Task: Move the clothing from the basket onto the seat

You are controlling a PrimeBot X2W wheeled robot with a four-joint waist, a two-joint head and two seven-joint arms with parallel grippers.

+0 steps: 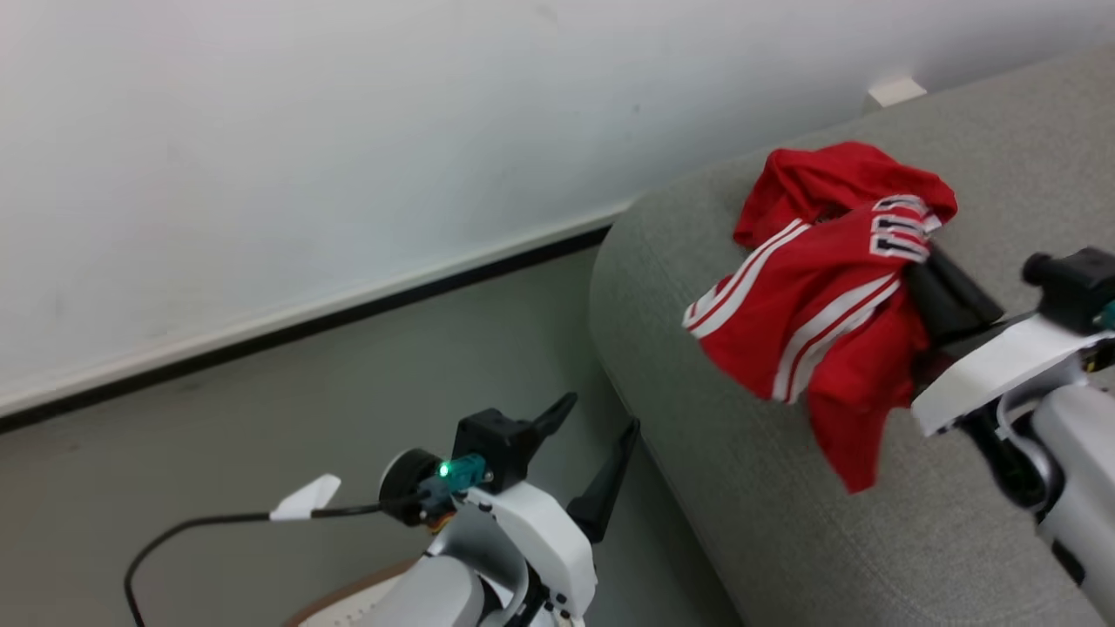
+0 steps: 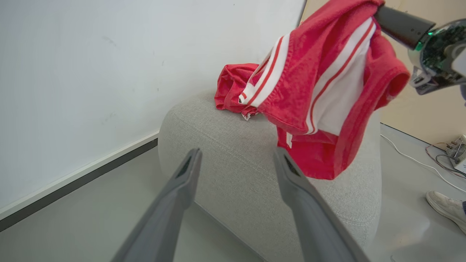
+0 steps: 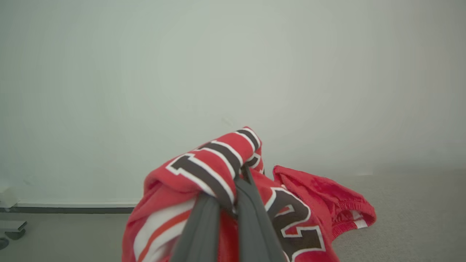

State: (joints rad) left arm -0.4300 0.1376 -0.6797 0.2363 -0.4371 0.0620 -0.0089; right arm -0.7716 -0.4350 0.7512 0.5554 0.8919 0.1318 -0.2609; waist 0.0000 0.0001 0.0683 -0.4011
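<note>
My right gripper [image 1: 930, 280] is shut on a red garment [image 1: 814, 322] with white stripes, which hangs above the near edge of the grey seat [image 1: 766, 531]. Behind it, a second red garment [image 1: 827, 174] lies crumpled on the seat. In the right wrist view the fingers [image 3: 251, 203] pinch the fold printed with black-and-white numbers [image 3: 207, 167]. My left gripper [image 1: 597, 427] stands open and empty over the floor, left of the seat. Its view shows the hanging garment [image 2: 320, 91] beyond its spread fingers [image 2: 187, 171]. A brown rim of the basket [image 1: 335, 601] peeks out at the bottom edge.
A white wall with a dark baseboard [image 1: 305, 322] runs behind the seat. In the left wrist view a person's shoe [image 2: 446, 207] and cables [image 2: 418, 162] are on the floor at the right. Grey floor [image 1: 261, 435] lies left of the seat.
</note>
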